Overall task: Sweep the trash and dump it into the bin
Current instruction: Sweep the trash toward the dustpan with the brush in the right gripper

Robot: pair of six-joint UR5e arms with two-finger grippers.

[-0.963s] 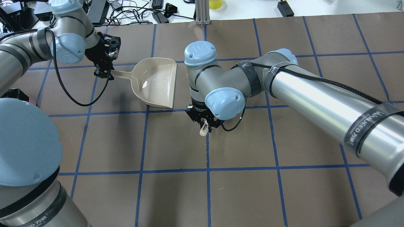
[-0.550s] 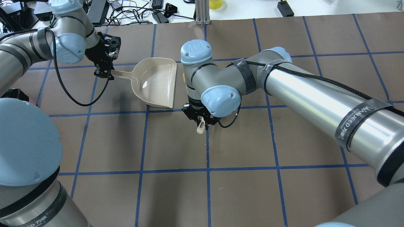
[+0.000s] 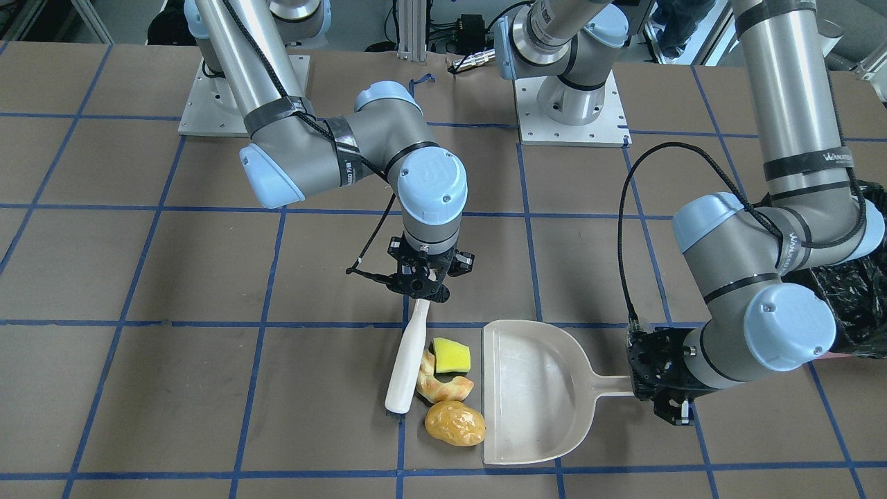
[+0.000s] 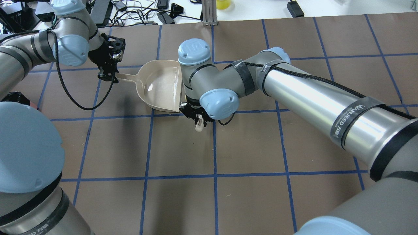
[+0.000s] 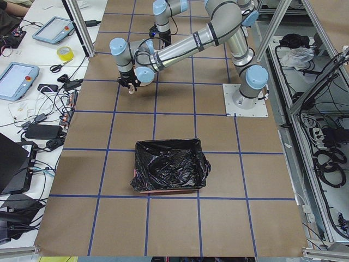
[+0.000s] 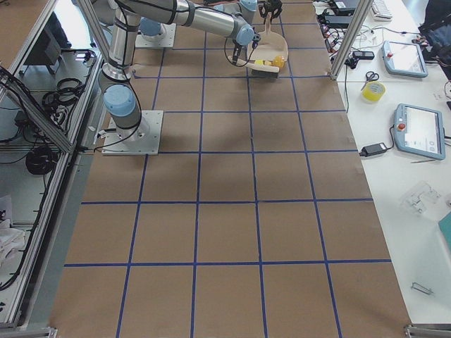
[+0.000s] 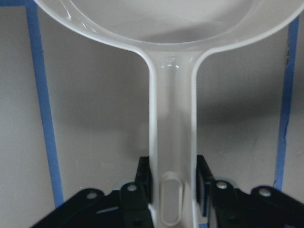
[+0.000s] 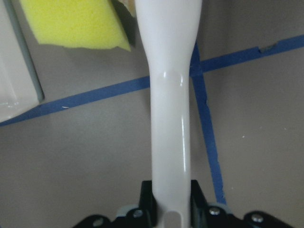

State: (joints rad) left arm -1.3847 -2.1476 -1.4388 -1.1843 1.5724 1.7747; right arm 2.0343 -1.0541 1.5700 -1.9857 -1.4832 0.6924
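In the front-facing view the trash lies just left of the beige dustpan's (image 3: 533,388) open edge: a yellow-green wedge (image 3: 452,355), a golden croissant (image 3: 443,387) and a glossy brown lump (image 3: 454,423). My right gripper (image 3: 420,291) is shut on the white brush (image 3: 407,367), whose head rests beside the croissant; the wedge also shows in the right wrist view (image 8: 71,23). My left gripper (image 3: 662,391) is shut on the dustpan's handle (image 7: 173,142). The black-lined bin (image 5: 170,165) stands apart, nearer the left end of the table.
Blue tape lines grid the brown table (image 4: 248,153). Cables and boxes (image 4: 140,13) lie beyond the far edge. In the overhead view my right arm (image 4: 294,88) hides the trash. The bin's black liner (image 3: 852,291) shows beside my left arm in the front-facing view.
My right gripper with the brush has swept left toward the dustpan's open edge. The left gripper and dustpan have stayed put.
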